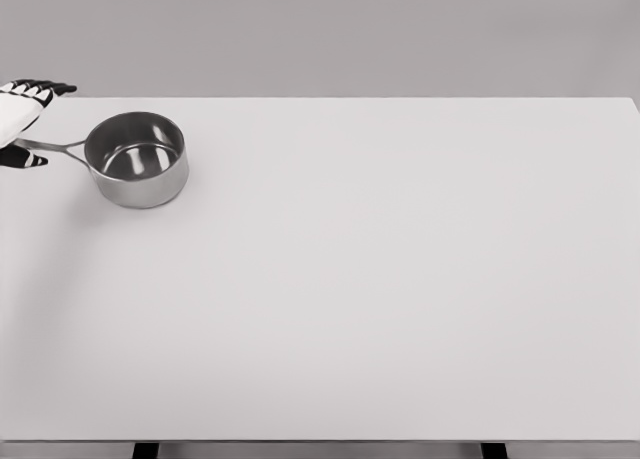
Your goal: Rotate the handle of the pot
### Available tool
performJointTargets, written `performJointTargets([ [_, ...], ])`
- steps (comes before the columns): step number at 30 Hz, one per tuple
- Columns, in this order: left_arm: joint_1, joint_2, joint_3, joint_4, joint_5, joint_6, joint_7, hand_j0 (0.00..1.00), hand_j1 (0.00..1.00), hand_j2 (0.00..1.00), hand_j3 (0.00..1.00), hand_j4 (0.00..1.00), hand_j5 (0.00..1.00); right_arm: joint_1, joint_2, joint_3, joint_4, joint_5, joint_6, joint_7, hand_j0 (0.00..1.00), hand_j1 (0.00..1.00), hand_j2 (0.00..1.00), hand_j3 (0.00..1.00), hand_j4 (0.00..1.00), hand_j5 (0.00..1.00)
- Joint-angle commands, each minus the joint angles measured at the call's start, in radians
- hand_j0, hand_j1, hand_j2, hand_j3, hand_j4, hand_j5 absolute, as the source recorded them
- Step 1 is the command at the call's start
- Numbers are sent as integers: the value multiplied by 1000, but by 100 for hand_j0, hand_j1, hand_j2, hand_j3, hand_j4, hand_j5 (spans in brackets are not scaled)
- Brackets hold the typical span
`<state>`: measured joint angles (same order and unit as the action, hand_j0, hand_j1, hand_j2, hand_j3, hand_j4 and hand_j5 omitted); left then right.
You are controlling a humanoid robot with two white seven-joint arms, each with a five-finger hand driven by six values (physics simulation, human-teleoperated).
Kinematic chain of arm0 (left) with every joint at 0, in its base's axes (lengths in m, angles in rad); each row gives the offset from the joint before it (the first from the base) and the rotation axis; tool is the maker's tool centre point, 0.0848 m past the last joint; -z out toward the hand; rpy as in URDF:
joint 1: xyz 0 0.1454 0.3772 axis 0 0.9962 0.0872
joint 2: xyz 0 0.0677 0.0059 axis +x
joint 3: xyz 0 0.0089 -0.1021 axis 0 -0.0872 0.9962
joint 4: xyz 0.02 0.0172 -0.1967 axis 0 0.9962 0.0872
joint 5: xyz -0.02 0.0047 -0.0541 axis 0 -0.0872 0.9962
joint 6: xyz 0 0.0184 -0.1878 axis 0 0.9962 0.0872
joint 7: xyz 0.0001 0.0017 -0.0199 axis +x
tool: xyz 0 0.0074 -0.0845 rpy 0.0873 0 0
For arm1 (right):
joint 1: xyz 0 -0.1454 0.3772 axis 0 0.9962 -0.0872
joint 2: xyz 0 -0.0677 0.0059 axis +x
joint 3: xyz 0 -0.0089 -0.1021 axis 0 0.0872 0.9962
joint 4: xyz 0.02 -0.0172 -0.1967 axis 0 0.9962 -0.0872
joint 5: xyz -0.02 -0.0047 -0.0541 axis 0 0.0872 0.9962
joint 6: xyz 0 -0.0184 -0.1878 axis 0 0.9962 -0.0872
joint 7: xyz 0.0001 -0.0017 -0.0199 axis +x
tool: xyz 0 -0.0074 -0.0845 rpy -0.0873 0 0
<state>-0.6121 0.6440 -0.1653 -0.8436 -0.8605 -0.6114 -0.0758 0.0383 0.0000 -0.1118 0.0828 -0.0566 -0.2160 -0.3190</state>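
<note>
The near edge of the worktop (pixel 330 379) lies closest to the camera, a wide pale grey slab filling most of the view, with two dark supports showing just under its front edge. Far back on its left part stands the pot (pixel 137 159), a small round saucepan of brushed steel, upright, with straight walls and a shiny inside that reflects the rim; nothing lies in it. Its handle (pixel 52 146), a thin metal bar, runs from the pot's left wall toward the picture's left edge, roughly level with the rim. At that edge the left hand (pixel 22 124) comes into view, white with black fingertips: upper fingers (pixel 50 87) reach over the handle and one dark tip shows below it, so the hand brackets the handle's end loosely, spread rather than clenched.
</note>
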Motion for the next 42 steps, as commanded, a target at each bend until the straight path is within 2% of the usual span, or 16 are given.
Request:
performJointTargets([
  [1,0,-4,1,6,-2,1,1,100,100,100,100,100,100,0,0,0,0,-2,0,0,100,100,100,100,100,100],
  [9,-11,-6,0,29,-9,1,1,100,100,100,100,100,100,0,0,0,0,0,0,0,100,100,100,100,100,100],
  [12,-15,-4,0,60,-20,1,1,100,100,100,100,100,100,0,0,0,0,0,0,0,100,100,100,100,100,100],
  [42,-52,-26,-5,97,-89,1,1,100,100,100,100,100,100,0,0,0,0,0,0,0,100,100,100,100,100,100],
])
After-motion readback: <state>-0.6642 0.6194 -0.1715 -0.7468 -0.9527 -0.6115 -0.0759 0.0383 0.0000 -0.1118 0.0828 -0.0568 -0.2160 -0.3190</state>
